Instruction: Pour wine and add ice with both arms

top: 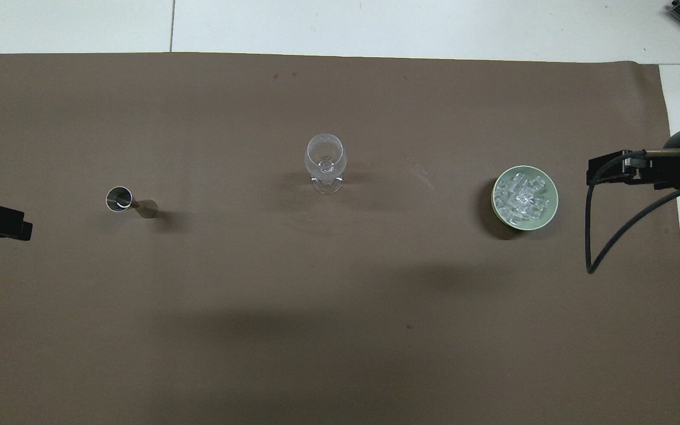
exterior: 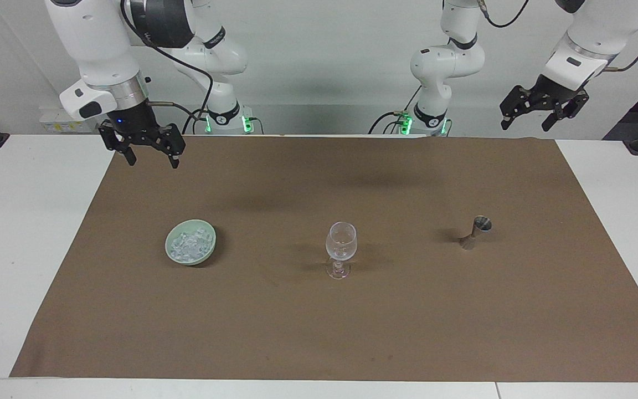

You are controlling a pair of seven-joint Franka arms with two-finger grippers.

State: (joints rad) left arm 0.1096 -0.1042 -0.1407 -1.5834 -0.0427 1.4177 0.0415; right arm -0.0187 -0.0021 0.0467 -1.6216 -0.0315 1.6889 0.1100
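- No brand, label or writing can be read.
- Ice [exterior: 190, 244] lies in a pale green dish [exterior: 209, 246] toward the right arm's end; wine glass [exterior: 341, 244] mid-mat; steel jigger [exterior: 476, 231] toward the left arm's end.
- Right gripper [exterior: 150, 157] and left gripper [exterior: 529, 117] hang wide, holding nothing.
- Overhead, both grippers are cut off.

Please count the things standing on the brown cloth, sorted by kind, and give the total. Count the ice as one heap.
Wine glass: 1
Metal jigger: 1
Pale green dish: 1
Heap of ice, in the dish: 1
Total: 4
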